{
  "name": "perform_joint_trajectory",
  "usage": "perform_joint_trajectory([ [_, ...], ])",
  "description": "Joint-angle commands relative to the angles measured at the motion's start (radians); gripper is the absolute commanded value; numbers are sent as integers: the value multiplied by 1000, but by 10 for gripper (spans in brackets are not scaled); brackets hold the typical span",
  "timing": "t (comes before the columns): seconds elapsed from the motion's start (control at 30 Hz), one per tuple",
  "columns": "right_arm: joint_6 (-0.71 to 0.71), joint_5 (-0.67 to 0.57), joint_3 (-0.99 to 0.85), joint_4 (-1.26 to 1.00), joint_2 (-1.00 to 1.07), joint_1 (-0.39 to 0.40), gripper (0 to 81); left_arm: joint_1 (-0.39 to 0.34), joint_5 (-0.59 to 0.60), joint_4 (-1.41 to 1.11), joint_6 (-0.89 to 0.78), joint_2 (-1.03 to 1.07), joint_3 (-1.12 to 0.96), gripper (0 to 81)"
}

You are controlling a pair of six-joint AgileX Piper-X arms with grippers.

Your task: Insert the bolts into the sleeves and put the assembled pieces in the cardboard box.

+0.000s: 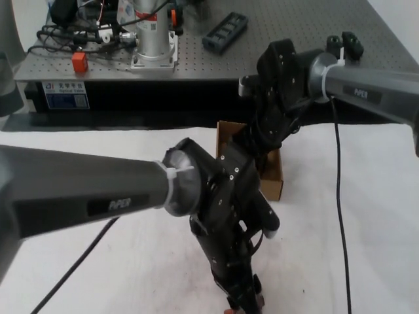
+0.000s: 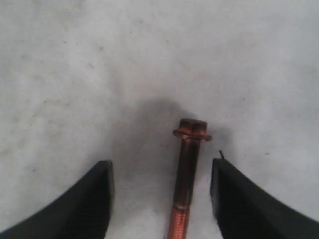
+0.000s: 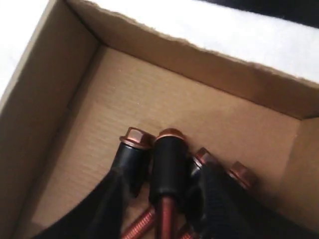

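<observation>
A bare copper bolt [image 2: 189,169] lies on the white cloth, hex head pointing away from the wrist. My left gripper [image 2: 162,199] is open and straddles it, its fingers [image 2: 94,199] clear of the bolt on both sides. From above, the same gripper [image 1: 243,297] sits low at the near edge of the cloth. My right gripper [image 3: 164,199] is down inside the cardboard box [image 3: 164,99], open around an assembled piece [image 3: 169,164], a bolt in a black sleeve. Other sleeved bolts [image 3: 133,154] lie beside it on the box floor.
The cardboard box [image 1: 272,180] stands on the cloth under the right arm [image 1: 294,78]. The left arm [image 1: 98,190] crosses the cloth from the left. Behind the cloth, a perforated metal bench carries a black tray [image 1: 224,29], a metal post [image 1: 154,33] and cables.
</observation>
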Motion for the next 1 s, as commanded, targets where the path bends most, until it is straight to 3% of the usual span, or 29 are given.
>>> perform_joint_trajectory([
  [0.0,-4,-4,-15,6,-39,-7,426,-9,-5,9,24,0,-12,419],
  [0.1,-4,-4,-15,10,-69,-7,370,-36,-23,2,43,18,-16,419],
  [0.2,-4,-6,-15,17,-104,-7,338,-65,-79,2,79,51,-31,357],
  [0.47,-4,-7,-15,72,-228,-7,337,-86,-187,7,90,77,-44,6],
  [0.63,-56,-8,-5,175,-284,23,337,-80,-370,23,27,35,-44,6],
  [0.8,-64,-8,67,190,-294,68,337,26,-328,58,-179,-139,52,6],
  [0.97,-64,-8,144,178,-275,136,337,158,-269,-149,-314,-398,276,6],
])
